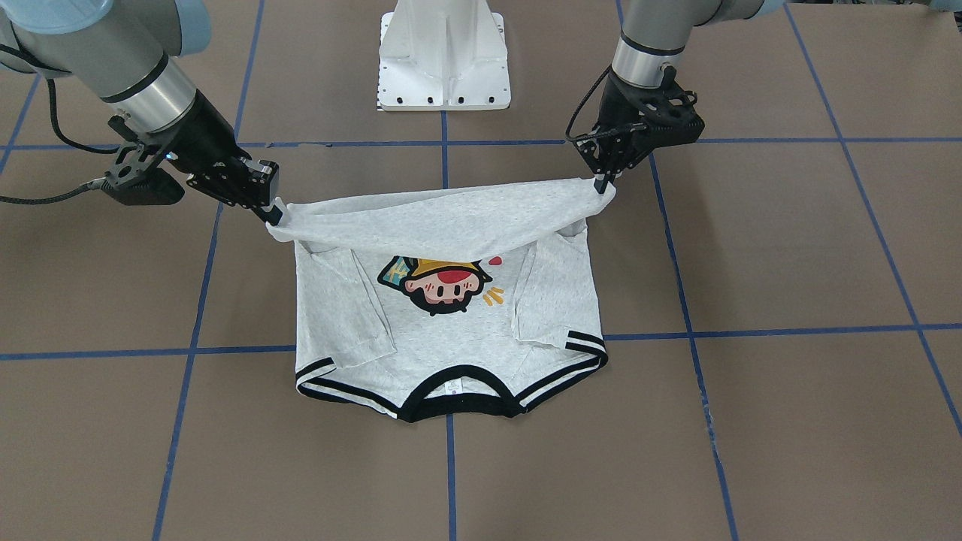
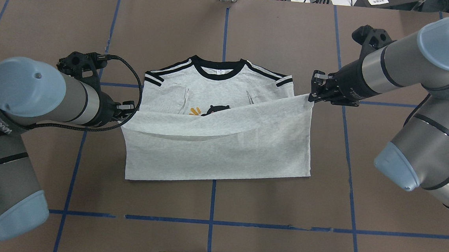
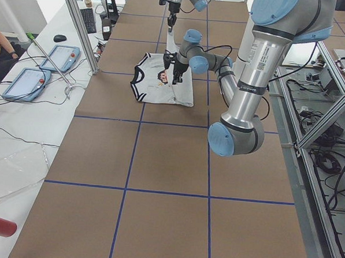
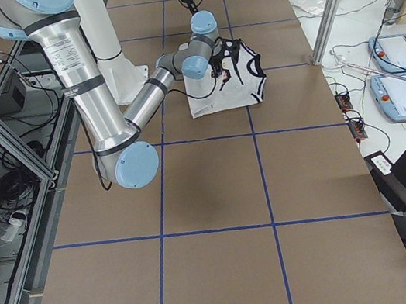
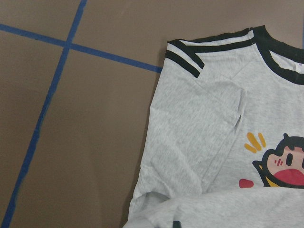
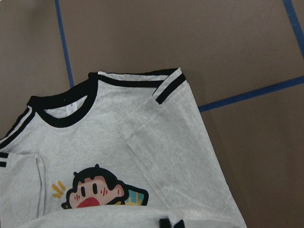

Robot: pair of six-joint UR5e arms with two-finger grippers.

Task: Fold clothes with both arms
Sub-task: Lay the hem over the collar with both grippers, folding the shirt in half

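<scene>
Brown table (image 1: 782, 421), gridded with blue tape lines (image 1: 751, 330), fills my front-facing view, with the white pedestal (image 1: 443, 60) at top centre. My left gripper (image 1: 603, 182), at the upper right of that frame, has its fingers pinched tight on one corner of the T-shirt (image 1: 451, 346) hem. The right gripper (image 1: 275, 215), at mid-left, is clamped the same way on the other corner. Between them the hem (image 1: 451, 218) hangs as a stretched band, raised off the table and sagging slightly in the middle.

Below that band the rest of the shirt lies flat at frame centre, front up, with both short sleeves folded inward over the chest. The cartoon head (image 1: 442, 285) with its black hair shows just under the lifted edge. The black collar (image 1: 451, 406) sits at the shirt's lower edge, with double black stripes on the shoulder either side.

From overhead, I see the lifted cloth slope from both grippers down to a fold resting on the table, lower in that frame. Each wrist camera looks down on a striped shoulder and part of the print.
</scene>
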